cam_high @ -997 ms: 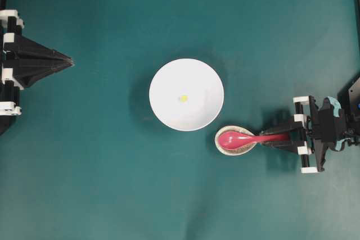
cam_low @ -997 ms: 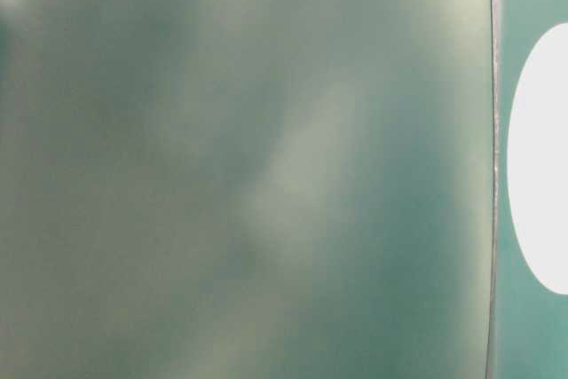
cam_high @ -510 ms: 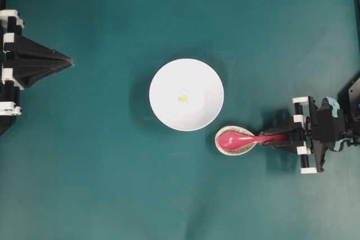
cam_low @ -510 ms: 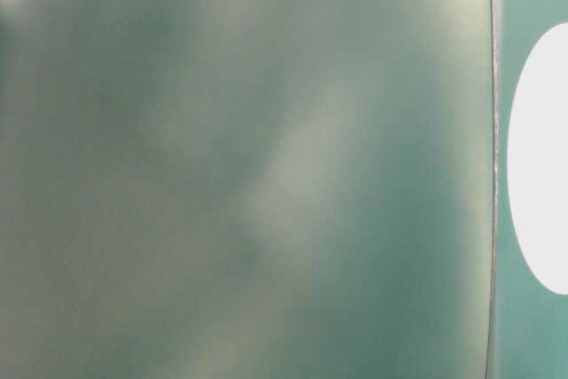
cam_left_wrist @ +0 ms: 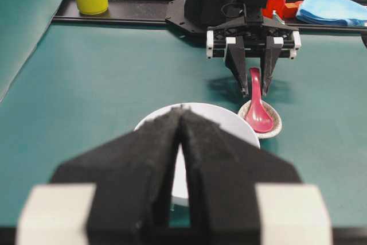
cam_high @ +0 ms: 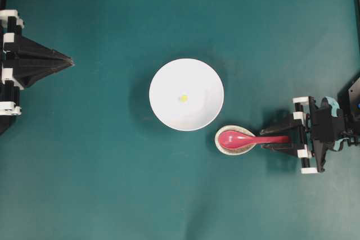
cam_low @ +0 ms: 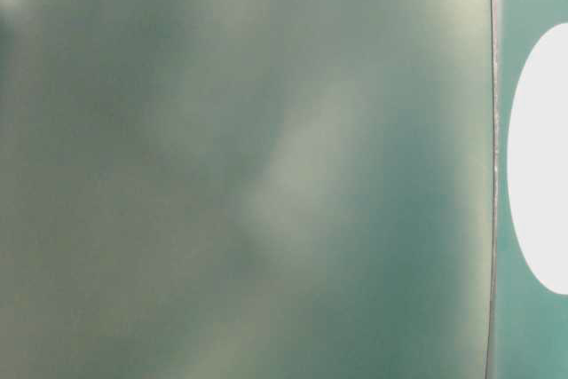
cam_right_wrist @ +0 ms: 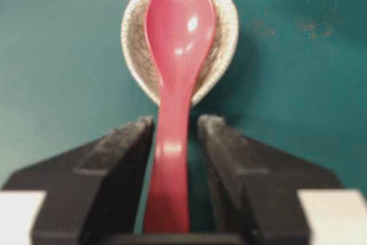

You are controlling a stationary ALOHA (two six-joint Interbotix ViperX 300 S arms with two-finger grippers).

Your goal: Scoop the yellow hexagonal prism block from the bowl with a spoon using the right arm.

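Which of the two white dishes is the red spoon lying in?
The small speckled teardrop-shaped dish, not the large plain white bowl beside it. The glossy red-pink spoon's scoop rests in it; the big bowl holds only a tiny yellow block.

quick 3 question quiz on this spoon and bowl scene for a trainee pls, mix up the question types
1. True or false: the glossy red-pink soup spoon lies with its scoop in the large round white bowl.
2. Where is the tiny yellow hexagonal block? A) in the white bowl B) in the spoon's scoop C) on the green table
3. Fill in: the right gripper has its fingers on either side of the spoon's ____.

Key
1. False: the scoop sits in the small speckled spoon rest beside the bowl.
2. A
3. handle, with a gap visible on each side.
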